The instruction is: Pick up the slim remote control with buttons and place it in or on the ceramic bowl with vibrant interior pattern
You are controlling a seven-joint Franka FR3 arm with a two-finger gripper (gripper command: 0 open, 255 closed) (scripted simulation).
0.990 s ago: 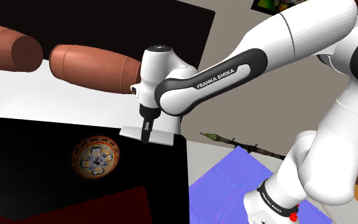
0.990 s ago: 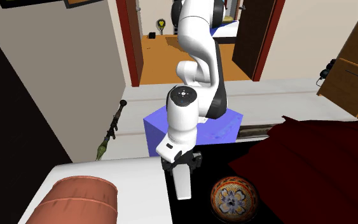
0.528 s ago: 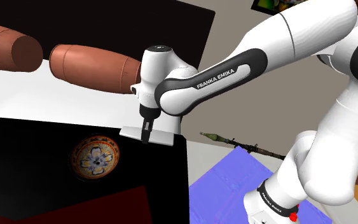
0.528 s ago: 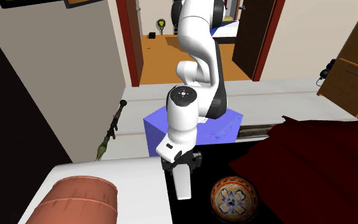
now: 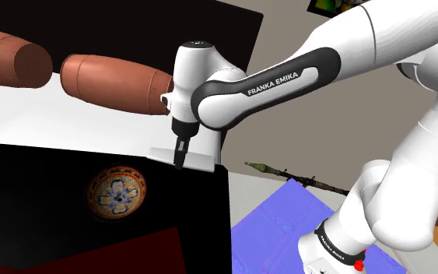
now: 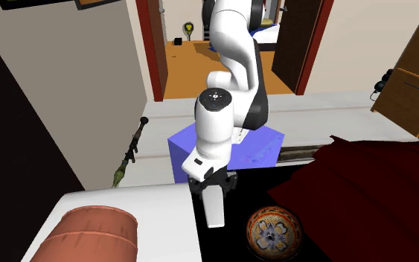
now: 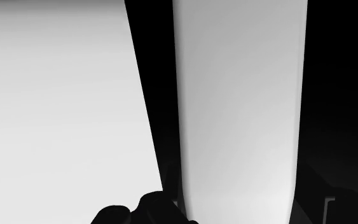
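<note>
The remote [image 5: 180,158] is a plain pale grey slab with no buttons drawn. My gripper [image 5: 180,152] is shut on its middle and holds it level, just above the black surface's far edge. From the second exterior view the remote [image 6: 214,205] hangs lengthwise under the gripper [image 6: 211,185]. Seen from the wrist, the remote [image 7: 238,108] runs as a long pale strip between the fingers. The bowl [image 5: 116,191], brown with an orange and white flower pattern inside, rests on the black surface, toward the shoulder view's left of the remote. The bowl [image 6: 274,231] is apart from the remote.
Two brown bolsters [image 5: 108,82] [image 5: 11,54] lie on the white surface [image 5: 69,124] behind the black one. A dark red cloth [image 6: 379,186] covers part of the black surface. The blue stand [image 5: 279,226] and a green rod-shaped thing [image 5: 295,177] are at the shoulder view's right.
The hand has risen a little with the remote in its grip, lifting the slab off the surface. The bowl has stayed put.
</note>
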